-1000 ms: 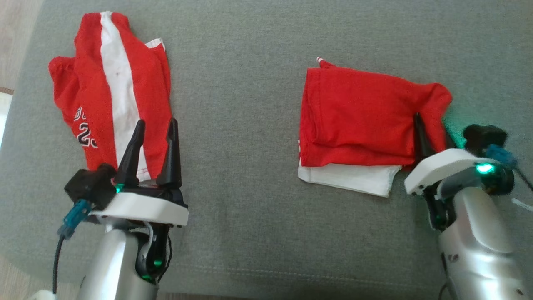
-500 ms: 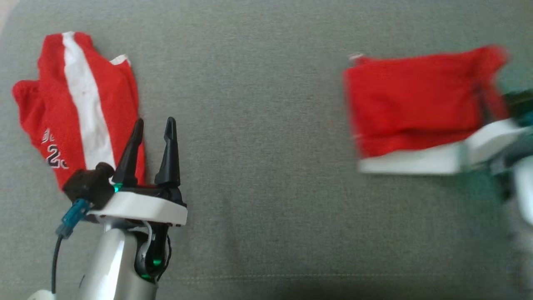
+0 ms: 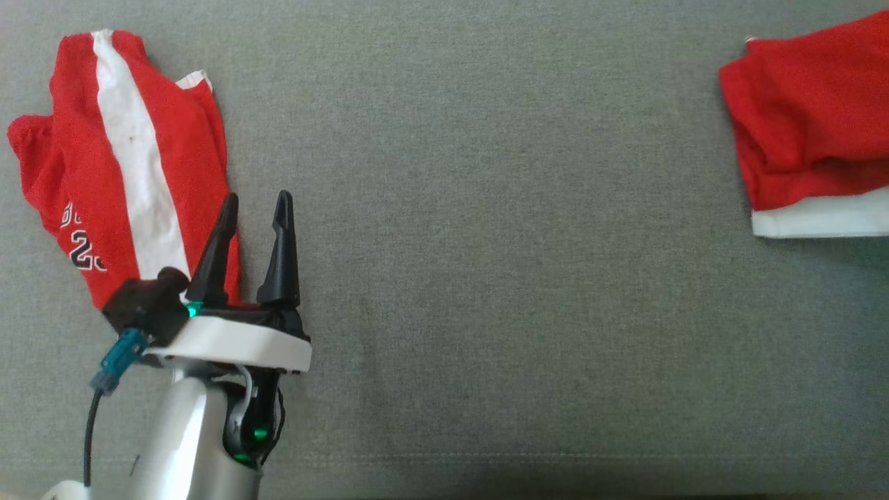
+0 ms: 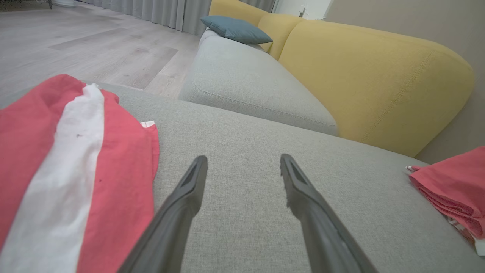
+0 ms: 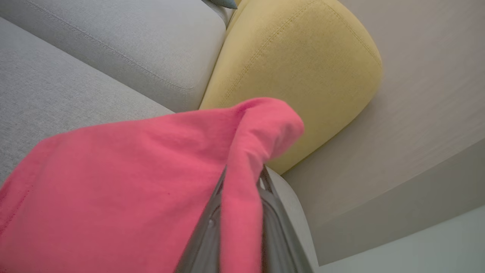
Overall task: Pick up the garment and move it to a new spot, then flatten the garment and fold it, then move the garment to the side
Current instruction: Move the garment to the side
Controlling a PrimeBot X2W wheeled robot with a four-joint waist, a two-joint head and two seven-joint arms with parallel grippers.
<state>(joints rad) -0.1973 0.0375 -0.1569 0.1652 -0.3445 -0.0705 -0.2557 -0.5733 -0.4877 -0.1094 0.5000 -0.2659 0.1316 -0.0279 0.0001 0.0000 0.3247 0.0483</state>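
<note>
The folded red garment [image 3: 806,118] lies at two o'clock on the grey couch [image 3: 486,243], one fold pinched by the right gripper [image 5: 242,182], while the left gripper [image 3: 253,208] hangs spread and empty at seven o'clock, beside a jersey [image 3: 132,160] at ten.

We see the garment [image 3: 806,118] at the far right of the grey seat [image 3: 486,208], cut off by the head view's right edge. It is red and folded into a flat stack of layers, with a white layer showing along its near edge. Its right end is raised and drapes over the right gripper [image 5: 242,197], which pinches it.
</note>
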